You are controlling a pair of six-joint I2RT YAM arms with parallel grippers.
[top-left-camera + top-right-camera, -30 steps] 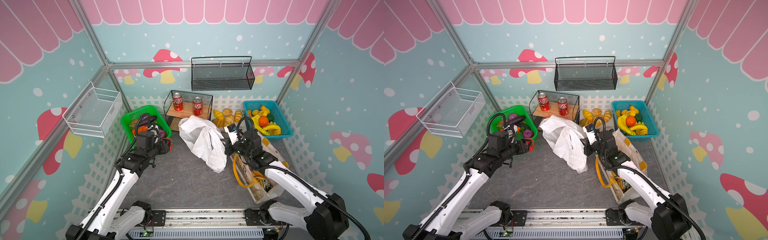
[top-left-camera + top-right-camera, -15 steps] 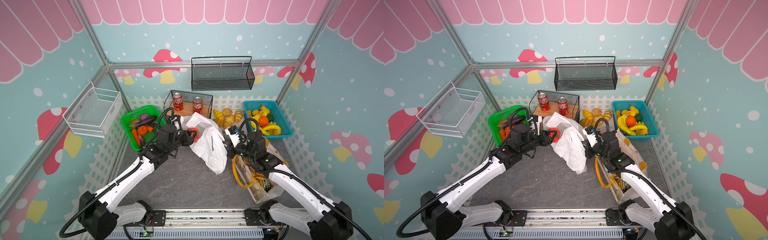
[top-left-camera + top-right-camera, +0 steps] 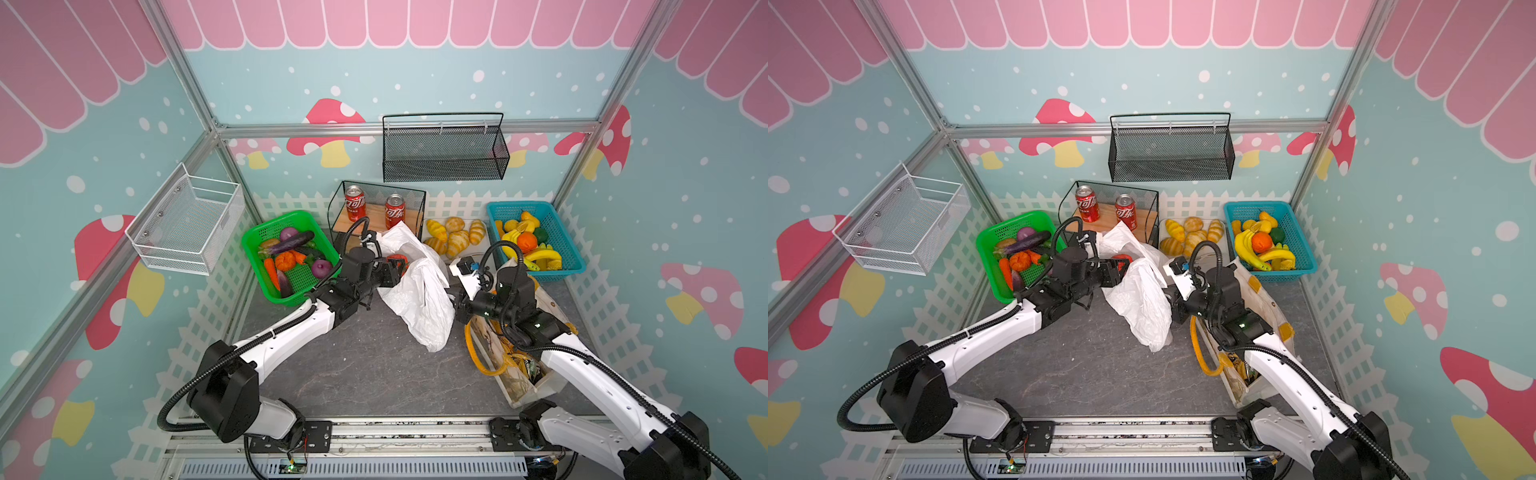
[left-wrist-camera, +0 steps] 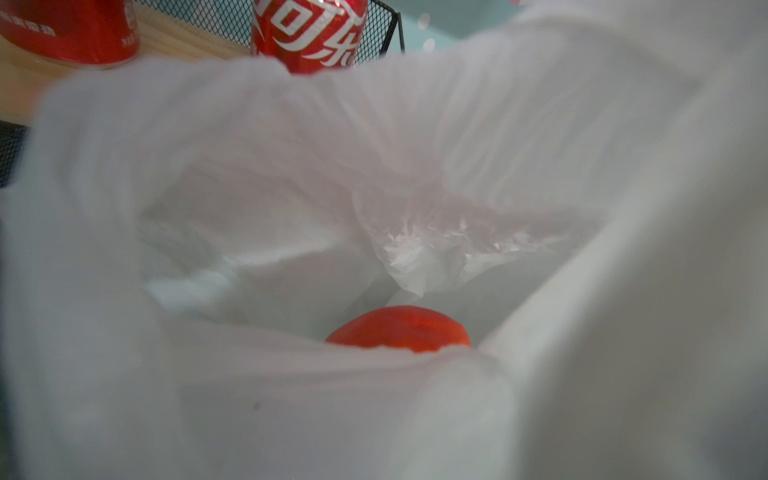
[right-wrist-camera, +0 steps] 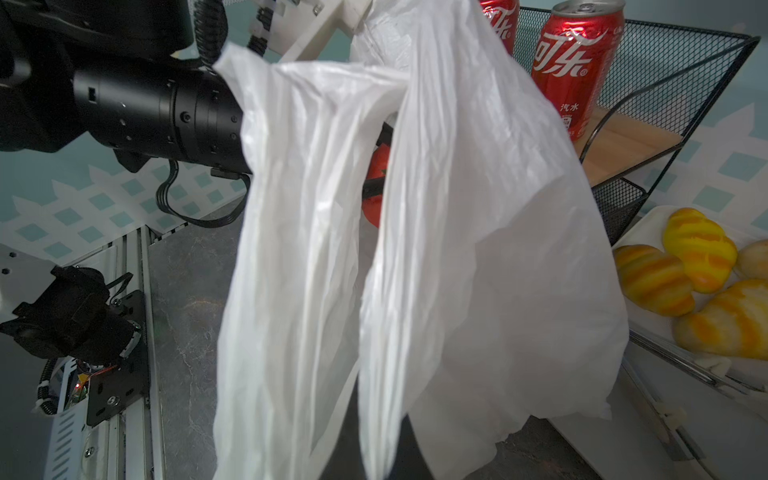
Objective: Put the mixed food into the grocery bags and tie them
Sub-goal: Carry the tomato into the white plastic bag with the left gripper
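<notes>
Crinkles cover white bag (image 3: 419, 303) (red piece (image 4: 399, 330) inside).

Two cola cans (image 3: 354, 203) stand in a black wire rack (image 3: 417, 200) beside croissants (image 3: 457, 241) and a blue basket (image 3: 561, 232).

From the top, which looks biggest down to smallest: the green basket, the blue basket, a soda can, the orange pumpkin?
1. green basket and blue basket: they look about alike, so I won't rank them.
2. soda can
3. orange pumpkin
</notes>
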